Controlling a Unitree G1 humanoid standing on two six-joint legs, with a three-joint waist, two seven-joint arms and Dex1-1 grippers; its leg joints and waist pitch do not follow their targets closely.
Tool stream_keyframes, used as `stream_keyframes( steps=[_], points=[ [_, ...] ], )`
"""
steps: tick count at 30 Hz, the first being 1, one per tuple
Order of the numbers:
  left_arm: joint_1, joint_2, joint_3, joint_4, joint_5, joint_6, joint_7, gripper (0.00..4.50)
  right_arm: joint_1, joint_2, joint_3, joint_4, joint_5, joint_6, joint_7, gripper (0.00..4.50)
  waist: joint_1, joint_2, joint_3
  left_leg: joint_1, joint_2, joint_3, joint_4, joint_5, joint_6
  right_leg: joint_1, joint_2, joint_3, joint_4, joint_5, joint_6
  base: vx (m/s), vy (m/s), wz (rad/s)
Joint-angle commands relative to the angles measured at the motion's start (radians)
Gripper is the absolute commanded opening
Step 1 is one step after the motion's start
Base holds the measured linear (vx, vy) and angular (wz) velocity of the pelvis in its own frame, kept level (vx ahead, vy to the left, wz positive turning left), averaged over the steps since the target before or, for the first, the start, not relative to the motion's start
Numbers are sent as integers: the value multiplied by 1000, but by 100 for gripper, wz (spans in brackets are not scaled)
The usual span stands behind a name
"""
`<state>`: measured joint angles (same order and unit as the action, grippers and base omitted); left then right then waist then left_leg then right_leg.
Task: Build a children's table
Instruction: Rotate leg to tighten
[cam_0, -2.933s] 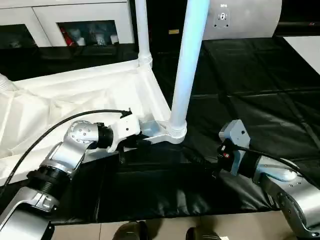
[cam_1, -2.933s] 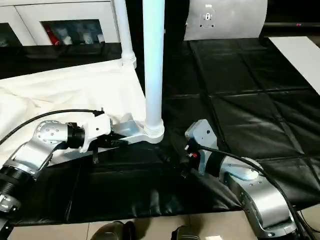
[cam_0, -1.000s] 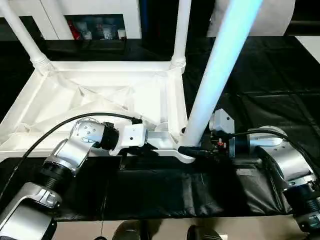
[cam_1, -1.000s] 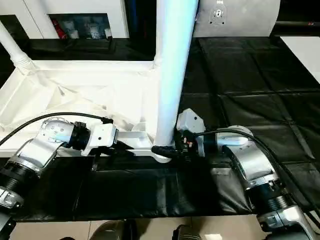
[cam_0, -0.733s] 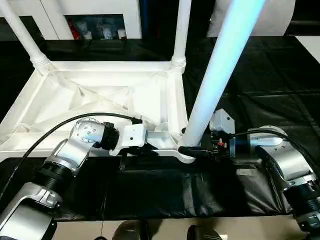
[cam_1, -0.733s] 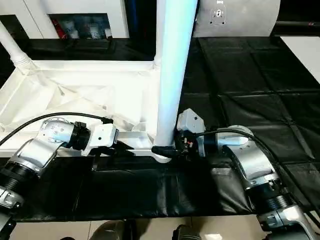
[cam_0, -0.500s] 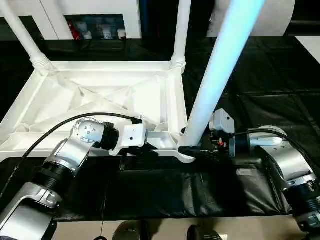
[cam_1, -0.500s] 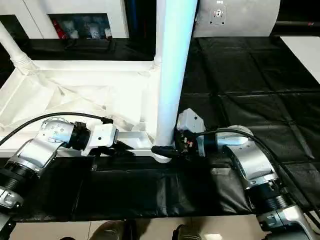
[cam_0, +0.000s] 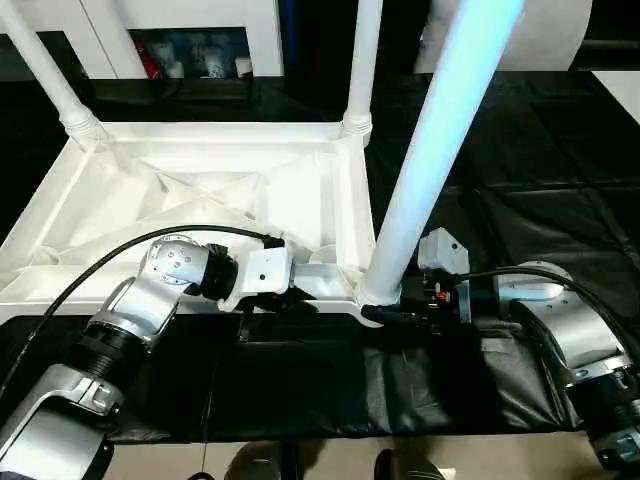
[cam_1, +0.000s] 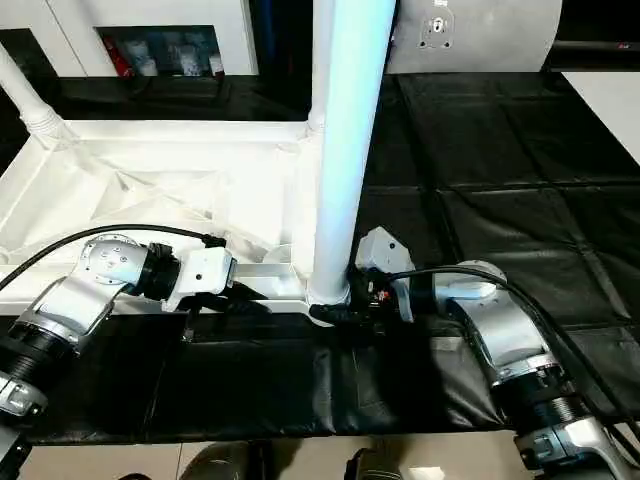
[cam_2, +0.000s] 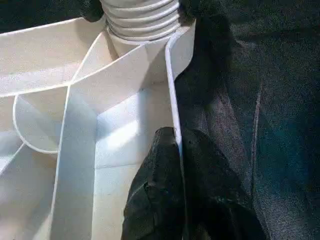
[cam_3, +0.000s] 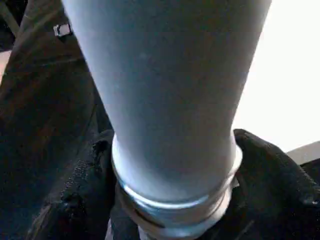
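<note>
The children's table (cam_0: 200, 190) lies upside down on the black-covered work table, ribbed underside up. Two legs stand in its far sockets (cam_0: 45, 70) (cam_0: 362, 60), and a third leg (cam_0: 430, 150) rises from the near right corner socket (cam_0: 375, 295). My left gripper (cam_0: 290, 297) is shut on the tabletop's thin near rim (cam_2: 172, 100), one finger (cam_2: 160, 170) inside the wall and one outside. My right gripper (cam_0: 385, 314) is low at that corner. Its fingers (cam_3: 95, 165) stand spread on either side of the leg's ribbed collar (cam_3: 175, 200).
The black cover (cam_0: 520, 140) stretches to the right, with folds near the front edge. White cabinets with glass fronts (cam_0: 190, 50) and a grey panel (cam_1: 470, 35) stand behind. A white surface (cam_1: 610, 95) sits at the far right. A person's feet (cam_0: 260, 465) show below the table edge.
My right gripper's fingers have drawn closer around the leg's base, and that wrist has sunk a little. The left gripper keeps its hold on the rim.
</note>
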<state>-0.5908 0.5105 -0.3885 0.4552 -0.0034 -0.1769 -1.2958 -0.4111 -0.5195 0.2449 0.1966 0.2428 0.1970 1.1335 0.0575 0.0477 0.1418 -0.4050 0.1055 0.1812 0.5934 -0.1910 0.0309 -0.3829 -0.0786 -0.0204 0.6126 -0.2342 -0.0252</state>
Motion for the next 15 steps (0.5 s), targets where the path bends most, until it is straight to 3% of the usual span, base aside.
stream_keyframes(
  steps=[1,6,14,15],
  points=[
    [3,3,-42,-1,35,-18,-40,0,8,1,-12,-31,13,13,4,356,-9,-9,-64,36,136,-47,-87,-136,106,25,-99,46,-57,25,-309,0,0,0],
    [5,6,-43,-4,35,-17,-44,0,11,3,-16,-43,31,20,18,356,-8,-10,-66,36,136,-47,-87,-140,106,27,-100,46,-56,23,-311,0,0,0],
    [6,8,-43,-5,37,-15,-44,0,16,4,-16,-46,34,23,24,292,-8,-10,-67,36,135,-46,-85,-122,111,27,-99,46,-55,36,-310,0,0,0],
    [8,9,-43,-6,36,-15,-44,0,18,4,-16,-48,35,25,24,287,-7,-3,-65,36,135,-47,-86,-121,110,25,-99,45,-54,37,-310,0,0,0]
  ],
)
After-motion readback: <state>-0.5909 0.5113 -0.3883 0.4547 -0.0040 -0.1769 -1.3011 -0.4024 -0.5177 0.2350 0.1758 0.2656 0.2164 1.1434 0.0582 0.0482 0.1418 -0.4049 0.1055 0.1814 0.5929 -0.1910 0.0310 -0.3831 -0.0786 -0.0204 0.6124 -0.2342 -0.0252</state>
